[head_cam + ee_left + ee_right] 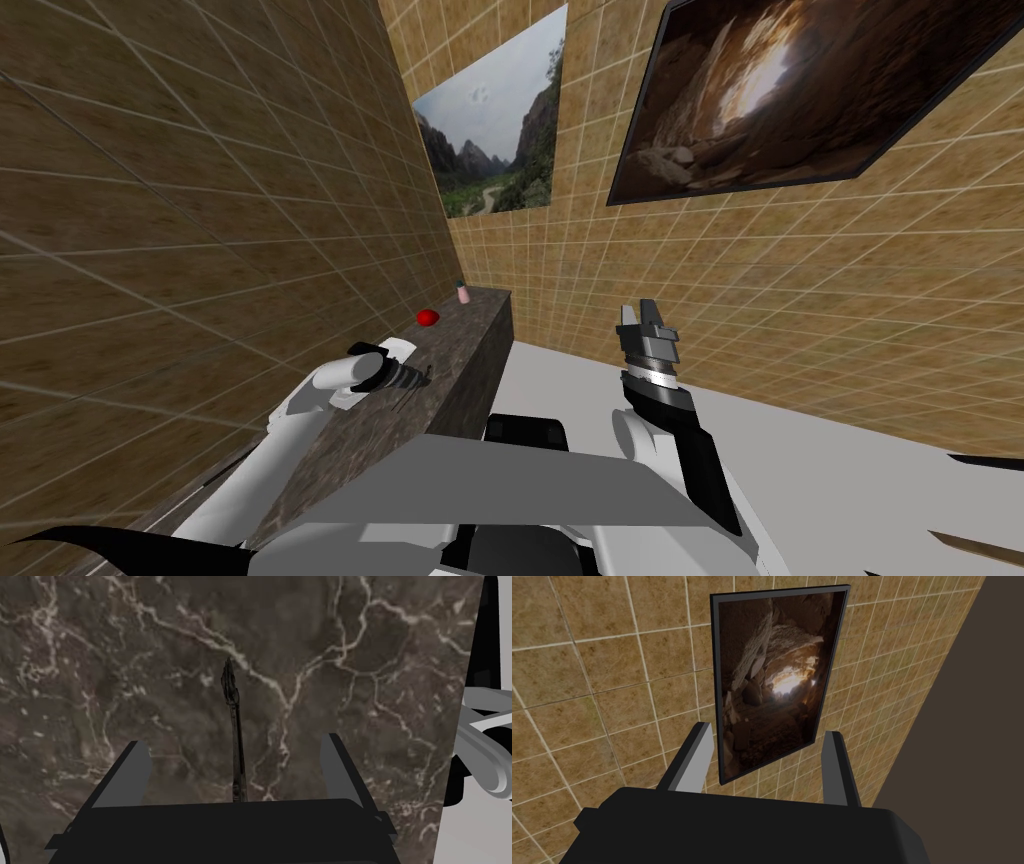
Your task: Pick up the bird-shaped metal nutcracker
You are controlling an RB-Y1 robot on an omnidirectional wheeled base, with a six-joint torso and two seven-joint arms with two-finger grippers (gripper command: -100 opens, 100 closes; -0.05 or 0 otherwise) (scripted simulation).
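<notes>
Left tool [235,741], wide open, straddles the thin dark nutcracker [232,696] on the marbled surface [360,651]. Right tool [645,315], centre-right in the head view, gapes open, holding nothing.

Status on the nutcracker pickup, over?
Left hand open over nutcracker on dark veined counter, not gripped. Right hand open, raised, idle. Red object, bottle farther along counter.

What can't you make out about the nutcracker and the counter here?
Nutcracker, left wrist view: edge-on, a thin dark strip, so no bird shape readable; its near end hidden behind the dark body of the left gripper.
Red thing and small pink bottle on the counter, head view: too small to identify.
</notes>
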